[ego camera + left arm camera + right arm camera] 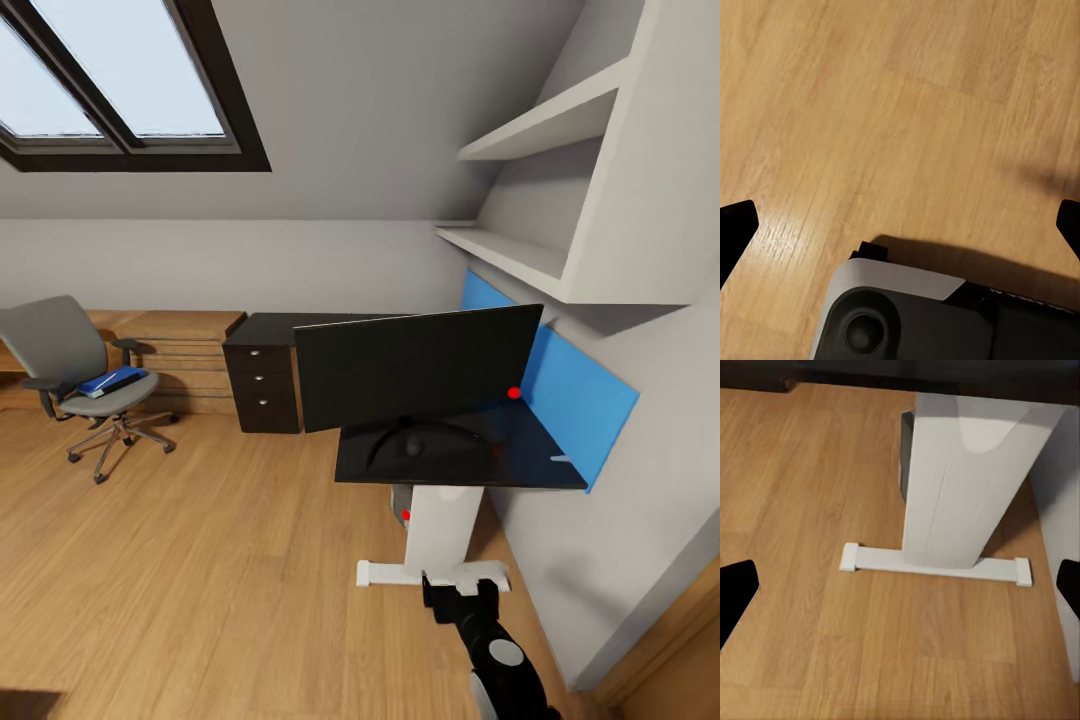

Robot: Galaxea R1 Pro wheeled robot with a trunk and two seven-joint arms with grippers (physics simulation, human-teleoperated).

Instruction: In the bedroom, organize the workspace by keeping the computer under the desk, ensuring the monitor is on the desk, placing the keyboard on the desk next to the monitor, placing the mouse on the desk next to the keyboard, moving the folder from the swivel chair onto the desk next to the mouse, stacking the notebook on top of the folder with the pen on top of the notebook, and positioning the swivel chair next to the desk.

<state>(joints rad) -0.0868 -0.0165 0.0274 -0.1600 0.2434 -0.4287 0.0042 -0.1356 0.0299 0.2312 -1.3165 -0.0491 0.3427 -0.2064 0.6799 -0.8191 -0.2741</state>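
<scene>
A: The bedroom is an attic room with a light wood floor [200, 560] and a black-framed skylight [120, 90]. The monitor [415, 365] stands on the glossy black tabletop [520, 465], with a small grey case — likely the computer [401, 500] — tucked behind the white pedestal [440, 525].

B: So two steps look settled. What is left?

A: Most of it. The swivel chair [70, 380] sits well apart from the tabletop, across the room, and the blue folder [112, 380] lies on its seat. Keyboard, mouse, notebook and pen cannot be picked out.

B: And the wrist cameras?

A: The right wrist view gives the pedestal's foot bar [937, 564] close up; the left wrist view gives bare floor and part of the robot's base [907, 315]. Both the left claw [900, 225] and right claw [900, 585] stand wide apart, holding nothing.
</scene>
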